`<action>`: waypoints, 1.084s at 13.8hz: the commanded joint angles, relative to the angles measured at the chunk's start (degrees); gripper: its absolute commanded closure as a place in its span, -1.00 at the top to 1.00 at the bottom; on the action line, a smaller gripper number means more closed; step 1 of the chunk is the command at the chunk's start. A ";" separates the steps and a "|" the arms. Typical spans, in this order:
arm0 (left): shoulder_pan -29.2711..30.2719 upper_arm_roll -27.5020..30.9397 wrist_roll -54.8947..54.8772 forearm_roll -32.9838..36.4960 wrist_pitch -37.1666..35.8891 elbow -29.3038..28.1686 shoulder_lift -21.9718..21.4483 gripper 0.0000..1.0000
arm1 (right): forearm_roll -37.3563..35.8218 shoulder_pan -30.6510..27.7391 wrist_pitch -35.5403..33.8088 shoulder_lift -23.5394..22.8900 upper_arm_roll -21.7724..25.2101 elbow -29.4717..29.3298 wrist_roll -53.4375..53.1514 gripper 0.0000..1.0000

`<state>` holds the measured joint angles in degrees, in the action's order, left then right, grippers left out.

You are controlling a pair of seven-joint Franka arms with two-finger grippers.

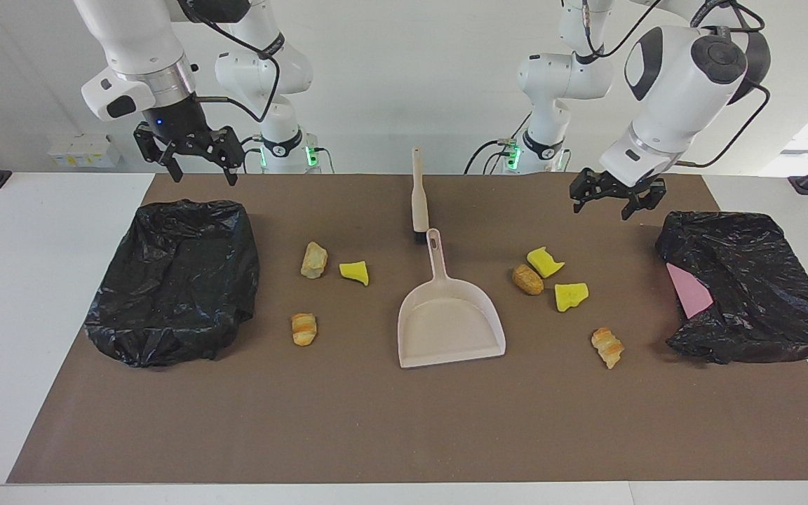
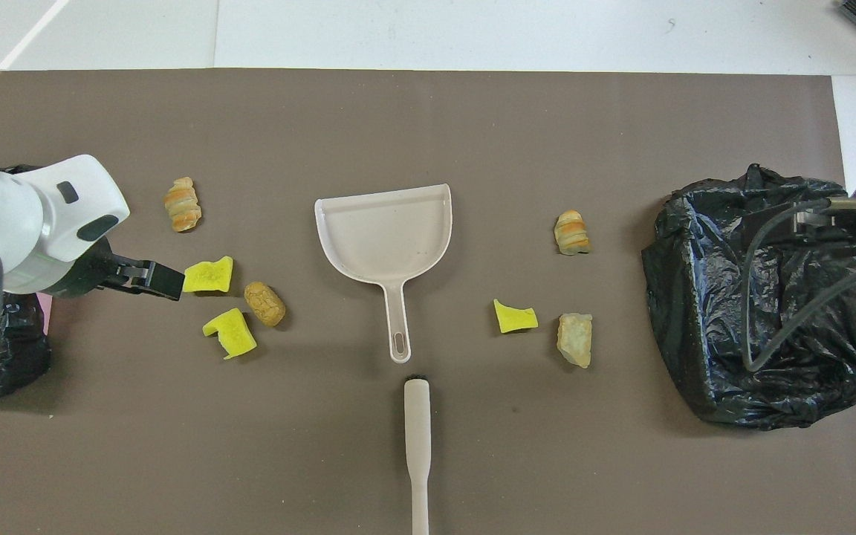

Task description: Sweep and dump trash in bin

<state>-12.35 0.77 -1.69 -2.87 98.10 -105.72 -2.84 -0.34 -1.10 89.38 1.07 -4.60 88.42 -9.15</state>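
Before any sweeping, seven trash pieces (image 1: 529,279) lie around the dustpan (image 1: 450,321) and brush (image 1: 419,196); both grippers, left (image 1: 617,199) and right (image 1: 193,160), hang spread and empty, so a tool must likely be picked up next.

I count three yellow sponge chunks (image 1: 354,272), four tan pastry lumps (image 1: 314,260), two black bag-lined bins (image 1: 176,280), one dustpan (image 1: 449,319) and one hand brush (image 1: 419,196).

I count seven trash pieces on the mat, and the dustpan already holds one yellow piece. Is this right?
Not quite. The overhead view shows the dustpan empty. All seven trash pieces lie on the brown mat beside it, four toward the left arm's end, three toward the right arm's end.
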 commanded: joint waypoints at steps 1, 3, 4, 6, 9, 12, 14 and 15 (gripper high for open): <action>-3.63 0.64 2.56 -0.47 5.42 -7.73 -3.75 1.00 | 0.95 0.92 4.11 -0.19 -0.50 2.71 0.45 1.00; -7.23 0.64 3.79 -0.55 8.32 -11.07 -3.84 1.00 | 0.51 5.57 8.94 -2.90 -0.50 3.60 -2.61 1.00; -9.51 0.64 4.24 -0.55 9.81 -13.18 -4.10 1.00 | 0.51 8.11 11.14 -4.49 -0.50 3.60 -4.98 1.00; -12.50 0.64 4.41 -0.64 14.37 -19.85 -7.86 1.00 | 0.16 13.12 15.19 -8.00 -0.50 3.51 -10.69 1.00; -18.91 0.64 6.69 -0.99 22.02 -30.57 -12.71 1.00 | 0.07 21.91 21.60 -14.06 -0.41 2.90 -15.79 1.00; -24.89 0.64 7.75 -0.99 28.97 -38.58 -15.17 1.00 | 0.25 27.27 25.92 -18.81 -0.41 2.72 -19.31 1.00; -29.72 0.64 11.43 -0.99 31.97 -41.84 -15.62 1.00 | 0.07 29.83 27.76 -20.85 -0.41 1.32 -22.58 1.00; -31.83 0.64 13.45 -0.99 32.93 -42.64 -15.88 1.00 | 0.42 30.80 29.86 -21.37 -0.50 2.62 -23.28 1.00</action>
<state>-40.03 0.35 8.64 -3.68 127.94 -144.46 -15.88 -0.23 28.61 117.28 -19.15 -5.32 91.53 -30.79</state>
